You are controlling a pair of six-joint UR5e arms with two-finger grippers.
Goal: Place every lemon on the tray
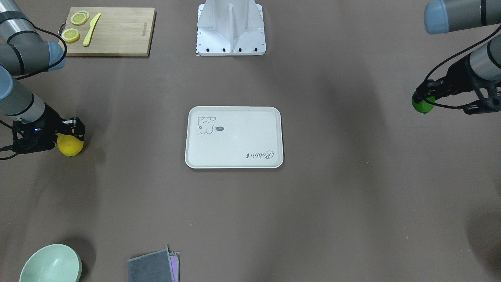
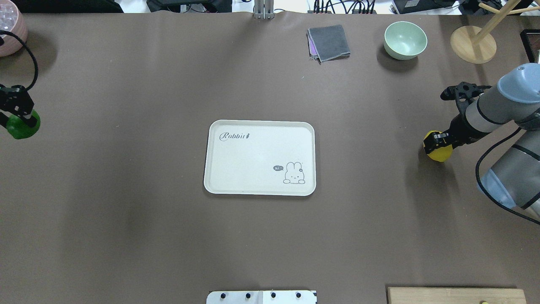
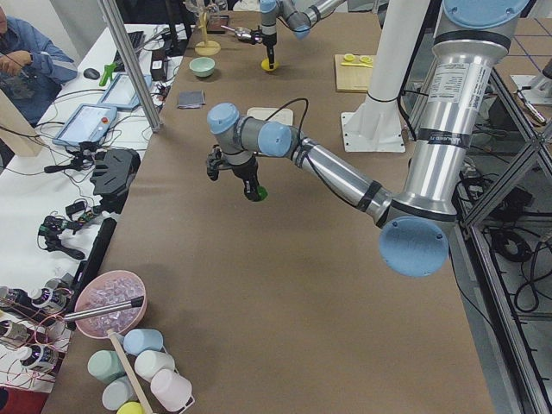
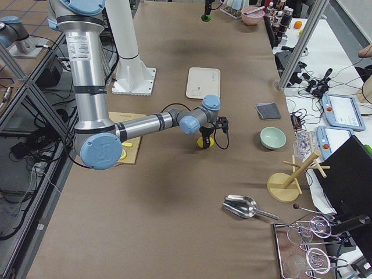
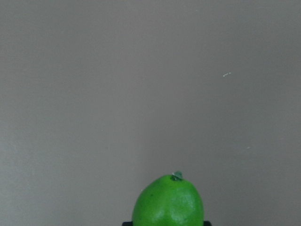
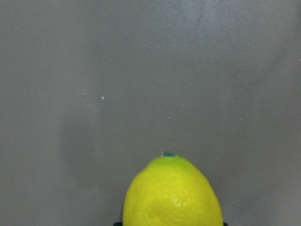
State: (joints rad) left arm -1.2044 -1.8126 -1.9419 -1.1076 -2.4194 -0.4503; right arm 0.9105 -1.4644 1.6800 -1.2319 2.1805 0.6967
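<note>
Grasp stage: green lemon pinched in L gripper, yellow lemon in R gripper; next, carry both onto tray.

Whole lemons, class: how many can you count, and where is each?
2. The yellow lemon is in the right gripper, right of the tray; the green lemon is in the left gripper, far to the tray's left. None seems hidden.

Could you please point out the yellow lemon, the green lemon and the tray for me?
yellow lemon (image 1: 70, 147), front-facing view, its bare lower side.
green lemon (image 2: 20, 130), overhead view, its lower half.
tray (image 2: 253, 156), overhead view, its bare middle.
</note>
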